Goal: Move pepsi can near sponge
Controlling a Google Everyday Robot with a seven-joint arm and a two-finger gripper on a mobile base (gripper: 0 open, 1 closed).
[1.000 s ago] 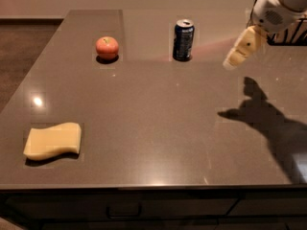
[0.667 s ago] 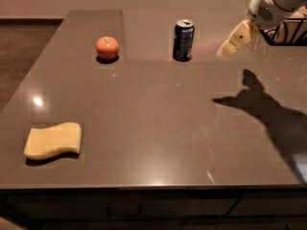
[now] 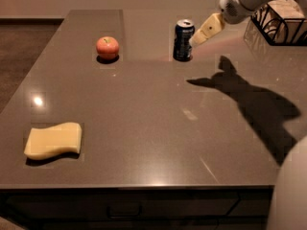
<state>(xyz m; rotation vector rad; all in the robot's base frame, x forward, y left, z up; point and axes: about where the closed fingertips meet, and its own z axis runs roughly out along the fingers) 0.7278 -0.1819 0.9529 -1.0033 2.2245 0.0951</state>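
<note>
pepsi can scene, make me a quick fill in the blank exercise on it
1. The pepsi can stands upright on the table, to the right of a red ____.
2. In the camera view, the gripper is close beside the pepsi can, on its ____ side.
3. The sponge lies near the table's front left corner and is pale ____.
4. At the far right, behind the gripper, stands a black wire ____.

Missing words: apple; right; yellow; basket.
</note>
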